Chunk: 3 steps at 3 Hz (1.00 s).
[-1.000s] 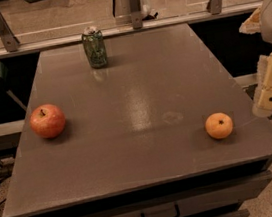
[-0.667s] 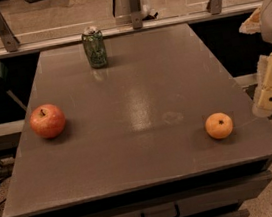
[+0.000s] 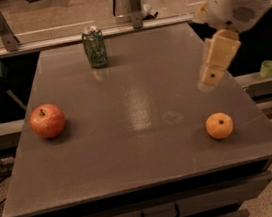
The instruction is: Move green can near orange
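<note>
My end effector (image 3: 211,77) hangs over the right side of the bench (image 3: 149,164), above and behind the orange (image 3: 219,125) and apart from it. Bare grey surface runs from there diagonally across the middle to the green can (image 3: 94,47), which stands at the far edge. Open surface also lies left of and behind the orange. A red apple (image 3: 48,121) sits well apart, near the left edge. A metal rail (image 3: 56,41) with upright posts runs just behind the can.
</note>
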Available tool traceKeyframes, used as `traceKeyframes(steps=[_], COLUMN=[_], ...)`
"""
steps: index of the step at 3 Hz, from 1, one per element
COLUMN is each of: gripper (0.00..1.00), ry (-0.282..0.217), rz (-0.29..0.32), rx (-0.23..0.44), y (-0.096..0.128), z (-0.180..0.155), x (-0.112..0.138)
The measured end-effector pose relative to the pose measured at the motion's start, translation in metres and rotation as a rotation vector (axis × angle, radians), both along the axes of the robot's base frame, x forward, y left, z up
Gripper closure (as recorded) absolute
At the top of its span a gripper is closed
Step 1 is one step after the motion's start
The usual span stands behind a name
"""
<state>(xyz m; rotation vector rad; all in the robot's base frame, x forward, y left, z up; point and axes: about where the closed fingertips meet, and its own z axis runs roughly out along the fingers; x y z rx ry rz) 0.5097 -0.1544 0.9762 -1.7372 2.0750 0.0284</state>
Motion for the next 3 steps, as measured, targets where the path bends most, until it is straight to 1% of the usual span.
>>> traceKeyframes(steps=[1, 2, 3], gripper=[0.0, 0.0, 0.0], ry=[-0.042, -0.042, -0.043], rz=[0.06, 0.06, 0.027], rx=[0.09, 0.09, 0.108], y=[0.0644, 0.0644, 0.0619], z=[0.0074, 0.0074, 0.0071], x=[0.0552, 0.0552, 0.0579])
